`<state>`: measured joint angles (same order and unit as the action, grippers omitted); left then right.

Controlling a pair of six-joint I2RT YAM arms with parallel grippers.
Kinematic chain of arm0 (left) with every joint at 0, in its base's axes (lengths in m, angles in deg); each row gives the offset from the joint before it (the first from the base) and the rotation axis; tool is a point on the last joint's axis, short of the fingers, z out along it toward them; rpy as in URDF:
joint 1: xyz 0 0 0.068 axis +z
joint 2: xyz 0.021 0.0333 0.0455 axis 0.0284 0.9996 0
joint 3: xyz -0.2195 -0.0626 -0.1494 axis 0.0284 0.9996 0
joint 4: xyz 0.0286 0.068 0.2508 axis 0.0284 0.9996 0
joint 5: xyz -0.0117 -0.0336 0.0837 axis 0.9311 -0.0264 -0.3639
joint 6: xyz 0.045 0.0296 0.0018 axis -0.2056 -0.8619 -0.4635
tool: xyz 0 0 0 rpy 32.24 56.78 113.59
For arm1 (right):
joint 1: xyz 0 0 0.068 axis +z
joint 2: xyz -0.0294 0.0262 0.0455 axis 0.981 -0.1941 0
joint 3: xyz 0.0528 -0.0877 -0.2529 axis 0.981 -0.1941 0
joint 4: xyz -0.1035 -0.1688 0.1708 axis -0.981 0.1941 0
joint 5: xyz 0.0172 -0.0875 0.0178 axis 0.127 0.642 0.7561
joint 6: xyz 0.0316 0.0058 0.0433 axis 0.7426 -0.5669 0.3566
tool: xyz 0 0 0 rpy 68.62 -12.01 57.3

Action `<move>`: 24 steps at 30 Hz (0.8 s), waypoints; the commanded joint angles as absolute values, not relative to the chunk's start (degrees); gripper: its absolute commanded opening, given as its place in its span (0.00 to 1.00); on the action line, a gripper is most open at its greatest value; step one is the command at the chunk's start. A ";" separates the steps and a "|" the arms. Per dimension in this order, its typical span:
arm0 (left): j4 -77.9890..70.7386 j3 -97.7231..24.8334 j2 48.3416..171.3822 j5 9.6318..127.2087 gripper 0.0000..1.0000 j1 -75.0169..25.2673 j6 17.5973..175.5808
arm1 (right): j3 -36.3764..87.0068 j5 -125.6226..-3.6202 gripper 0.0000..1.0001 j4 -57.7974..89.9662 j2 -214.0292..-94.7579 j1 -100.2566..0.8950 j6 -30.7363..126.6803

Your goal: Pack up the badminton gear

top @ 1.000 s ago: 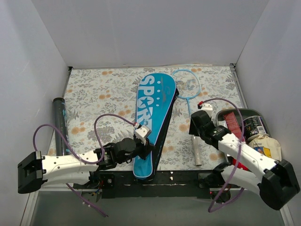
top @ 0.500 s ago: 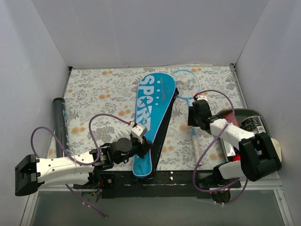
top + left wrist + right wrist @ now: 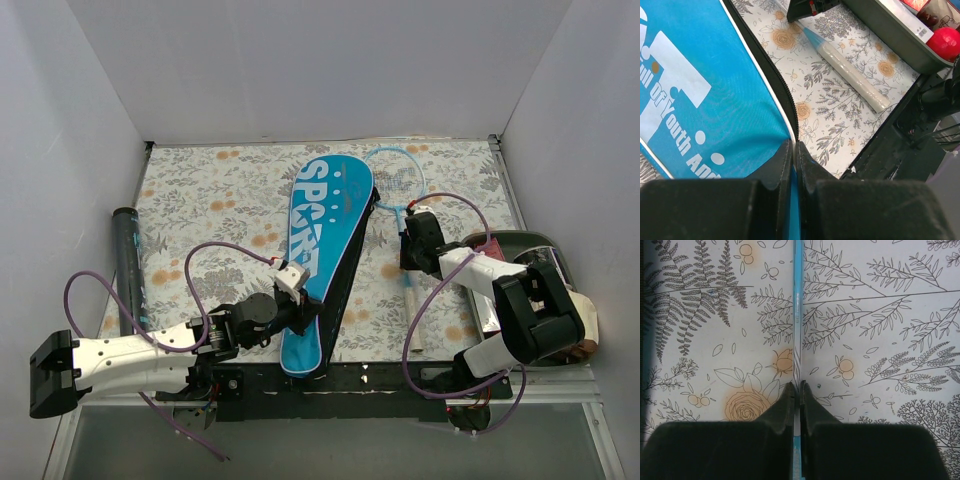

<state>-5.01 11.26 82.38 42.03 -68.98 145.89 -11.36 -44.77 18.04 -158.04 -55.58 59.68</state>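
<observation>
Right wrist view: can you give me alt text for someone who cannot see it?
The right tool, dark and shut, pinches a thin light-blue racket shaft that runs straight up the middle of the frame. Beneath it lies a floral table cover printed with ferns, leaves and orange roses.

Left pincer (image 3: 794, 146) tight on blue cover (image 3: 740, 105) edge; racket (image 3: 850, 75) nearby.
</observation>
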 commanded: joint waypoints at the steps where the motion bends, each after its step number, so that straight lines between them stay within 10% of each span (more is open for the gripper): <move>1: -6.88 9.36 80.51 39.51 0.00 -69.04 145.83 | -10.24 -43.80 0.01 16.02 -158.30 -56.04 60.40; 24: -7.15 5.23 85.69 36.35 0.00 -69.04 147.93 | -5.93 -34.31 0.01 39.65 -134.41 -50.52 73.31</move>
<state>-4.90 8.96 85.42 39.32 -68.98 146.94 -4.12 -37.04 34.41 -140.18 -54.45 68.86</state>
